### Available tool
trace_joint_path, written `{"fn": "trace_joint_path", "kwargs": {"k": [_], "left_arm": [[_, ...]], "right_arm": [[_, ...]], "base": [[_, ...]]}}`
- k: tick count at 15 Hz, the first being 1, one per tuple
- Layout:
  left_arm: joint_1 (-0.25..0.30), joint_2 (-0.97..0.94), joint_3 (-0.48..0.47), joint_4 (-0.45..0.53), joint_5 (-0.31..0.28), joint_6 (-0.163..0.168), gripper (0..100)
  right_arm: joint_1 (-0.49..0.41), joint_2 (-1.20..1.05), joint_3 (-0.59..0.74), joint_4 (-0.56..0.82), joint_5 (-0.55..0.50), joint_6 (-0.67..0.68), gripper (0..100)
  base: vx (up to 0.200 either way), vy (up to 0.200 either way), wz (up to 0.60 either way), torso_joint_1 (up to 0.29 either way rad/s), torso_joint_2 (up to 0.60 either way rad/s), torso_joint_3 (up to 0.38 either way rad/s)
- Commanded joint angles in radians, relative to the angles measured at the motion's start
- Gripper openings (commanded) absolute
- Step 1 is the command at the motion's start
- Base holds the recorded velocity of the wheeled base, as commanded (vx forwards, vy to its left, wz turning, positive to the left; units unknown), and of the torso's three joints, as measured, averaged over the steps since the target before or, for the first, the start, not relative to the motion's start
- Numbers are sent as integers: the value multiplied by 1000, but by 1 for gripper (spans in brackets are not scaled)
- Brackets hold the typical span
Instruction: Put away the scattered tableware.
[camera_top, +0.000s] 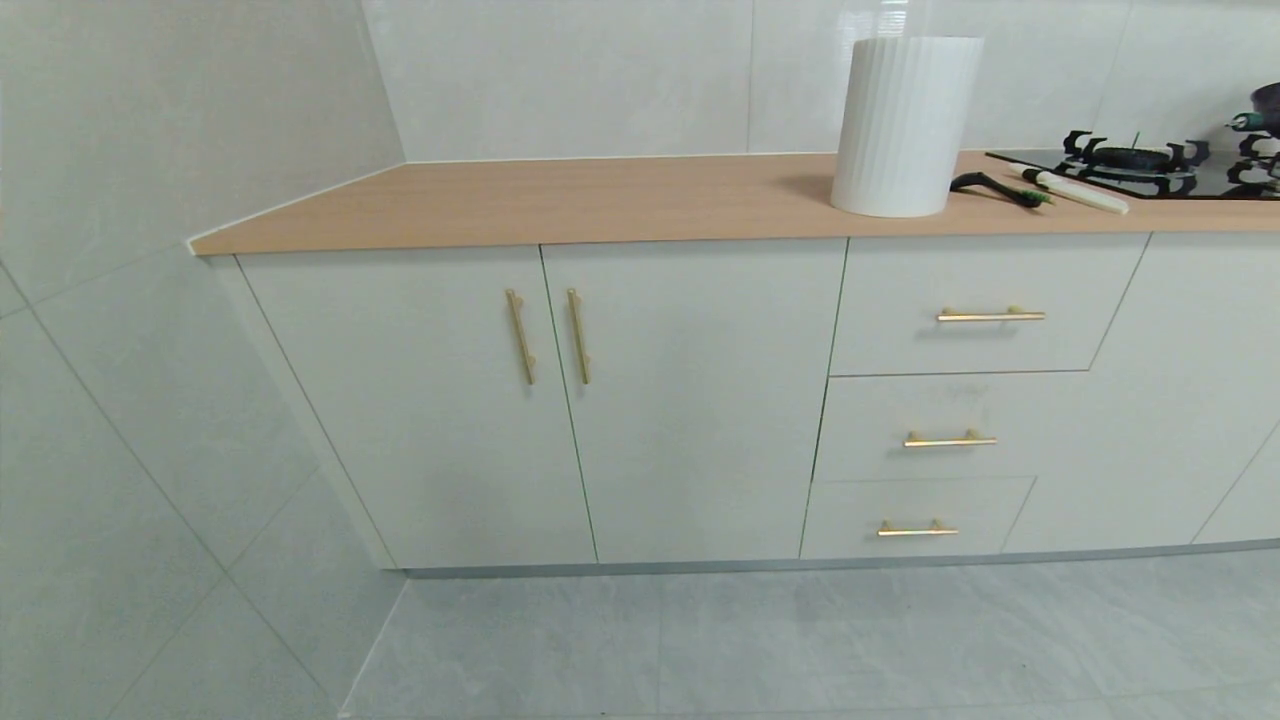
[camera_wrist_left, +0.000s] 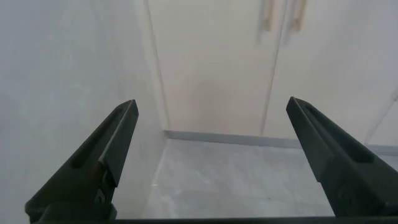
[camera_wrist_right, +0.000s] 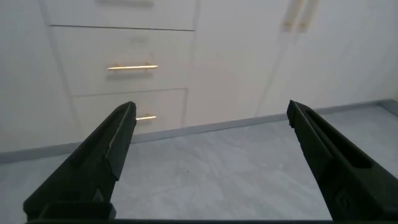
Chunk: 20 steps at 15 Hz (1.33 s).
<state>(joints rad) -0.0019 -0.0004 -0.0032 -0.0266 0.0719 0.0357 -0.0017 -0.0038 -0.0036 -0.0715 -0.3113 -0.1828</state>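
Note:
On the wooden countertop (camera_top: 560, 200) at the right lie a white-bladed knife (camera_top: 1075, 189) and a black-handled utensil with a green tip (camera_top: 1000, 188), just right of a tall white ribbed container (camera_top: 905, 125). My left gripper (camera_wrist_left: 211, 115) hangs open over the floor, facing the cabinet doors near the wall corner. My right gripper (camera_wrist_right: 211, 115) is open too, low over the floor, facing the drawers. Neither holds anything.
White cabinet doors with gold handles (camera_top: 550, 335) stand below the counter, with three drawers (camera_top: 985, 315) to their right. A black gas hob (camera_top: 1150, 165) sits at the far right. A tiled wall (camera_top: 150, 350) closes the left side. Grey floor tiles (camera_top: 800, 640) lie open in front.

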Motion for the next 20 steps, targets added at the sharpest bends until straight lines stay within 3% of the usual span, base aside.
{"fn": "trace_joint_path", "kwargs": {"k": [1,6,9,12,14,17,18,20], "left_arm": [[0,0,2,20,-47,4,100],[0,0,3,19,-69,18,100],[0,0,3,17,-67,13,100],[0,0,3,17,-64,12,100],[0,0,3,17,-64,15,100],[0,0,3,17,-64,10,100],[0,0,3,16,-64,-4,100],[0,0,3,16,-63,-14,100]], "right_arm": [[2,4,4,1,8,17,100],[17,44,4,4,172,111,100],[65,93,4,6,175,111,100],[35,68,4,15,195,117,100],[3,10,4,30,348,105,100],[2,5,4,29,310,14,100],[0,4,4,35,288,141,100],[0,8,4,76,268,203,100]], "base": [[0,0,0,0,0,0],[0,0,0,0,0,0],[0,0,0,0,0,0],[0,0,0,0,0,0],[0,0,0,0,0,0],[0,0,0,0,0,0],[0,0,0,0,0,0],[0,0,0,0,0,0]]}}
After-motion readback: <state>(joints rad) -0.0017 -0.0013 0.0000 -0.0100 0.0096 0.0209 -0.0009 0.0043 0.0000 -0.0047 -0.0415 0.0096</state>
